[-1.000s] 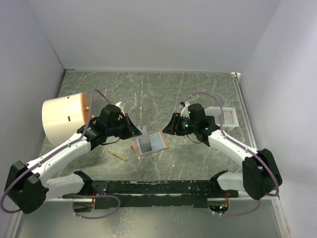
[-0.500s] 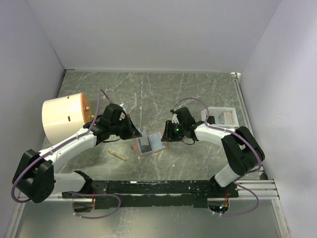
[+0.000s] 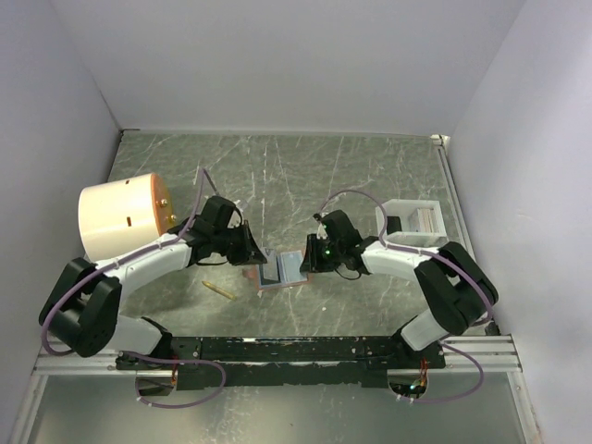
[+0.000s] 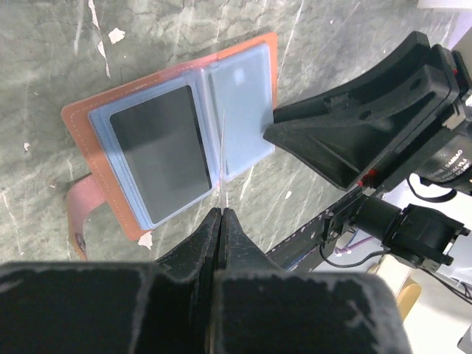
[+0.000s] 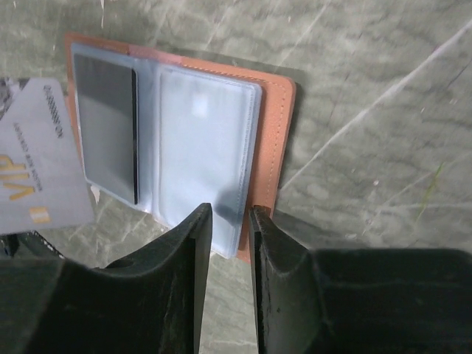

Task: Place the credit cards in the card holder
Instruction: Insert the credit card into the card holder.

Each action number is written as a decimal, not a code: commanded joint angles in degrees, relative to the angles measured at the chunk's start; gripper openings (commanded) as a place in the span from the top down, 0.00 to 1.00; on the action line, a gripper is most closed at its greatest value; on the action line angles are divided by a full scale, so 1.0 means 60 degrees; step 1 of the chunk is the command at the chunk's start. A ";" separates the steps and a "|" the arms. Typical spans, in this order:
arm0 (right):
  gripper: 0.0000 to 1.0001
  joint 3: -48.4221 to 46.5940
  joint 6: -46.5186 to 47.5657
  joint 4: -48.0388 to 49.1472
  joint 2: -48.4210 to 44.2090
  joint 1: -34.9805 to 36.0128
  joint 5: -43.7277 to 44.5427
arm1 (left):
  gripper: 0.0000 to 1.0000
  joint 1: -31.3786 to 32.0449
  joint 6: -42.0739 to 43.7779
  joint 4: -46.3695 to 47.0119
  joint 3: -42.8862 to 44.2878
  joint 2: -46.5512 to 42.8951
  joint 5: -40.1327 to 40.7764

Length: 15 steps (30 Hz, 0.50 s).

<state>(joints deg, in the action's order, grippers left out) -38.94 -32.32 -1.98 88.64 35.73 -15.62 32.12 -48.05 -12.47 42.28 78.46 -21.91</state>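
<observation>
The tan card holder [image 3: 289,271] lies open on the table, its clear sleeves up. A dark card [image 4: 158,151] sits in one sleeve, and the other sleeve [image 5: 199,140] looks pale and empty. My left gripper [image 4: 220,212] is shut on a whitish credit card [image 4: 221,147], seen edge-on and standing upright over the holder's fold. That card's "VIP" face [image 5: 37,177] shows in the right wrist view. My right gripper [image 5: 230,214] stands narrowly open, its fingertips either side of the holder's near edge [image 5: 276,125].
A big cream cylinder [image 3: 116,217] stands at the left behind the left arm. At the right, a white tray [image 3: 416,220] holds more cards. A small yellowish stick [image 3: 219,289] lies near the front left of the holder.
My right gripper has moved left to the card holder's edge and its jaws have narrowed. The left gripper has shifted lower with the card.
</observation>
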 commanded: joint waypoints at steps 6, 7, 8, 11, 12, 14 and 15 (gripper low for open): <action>0.75 0.0864 -0.0591 0.0325 -0.0588 0.0678 0.0071 | 0.93 -0.0066 0.0648 0.0520 0.0301 0.0570 -0.0789; 0.75 0.0865 -0.0635 0.0239 -0.0644 0.0696 0.0120 | 0.93 -0.0065 0.0695 0.0600 0.0262 0.0620 -0.0900; 0.75 0.0852 -0.0674 0.0174 -0.0750 0.0696 0.0198 | 0.93 -0.0076 0.0755 0.0665 0.0224 0.0675 -0.1041; 0.73 0.0738 -0.0599 -0.0113 -0.1152 0.0700 0.0405 | 0.93 -0.0069 0.0955 0.0548 0.0265 0.0837 -0.1142; 0.71 0.0671 -0.0548 -0.0233 -0.1281 0.0691 0.0490 | 0.93 -0.0066 0.1037 0.0497 0.0292 0.0882 -0.1174; 0.68 0.0512 -0.0525 -0.0495 -0.1509 0.0702 0.0831 | 0.93 -0.0069 0.1198 0.0375 0.0379 0.1004 -0.1180; 0.66 0.0469 -0.0566 -0.0577 -0.1611 0.0693 0.1021 | 0.93 -0.0067 0.1247 0.0303 0.0422 0.1075 -0.1178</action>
<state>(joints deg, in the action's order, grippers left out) -34.57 -35.57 -2.37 82.24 39.72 -13.89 32.05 -43.42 -10.76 42.70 83.55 -26.76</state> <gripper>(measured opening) 0.313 0.075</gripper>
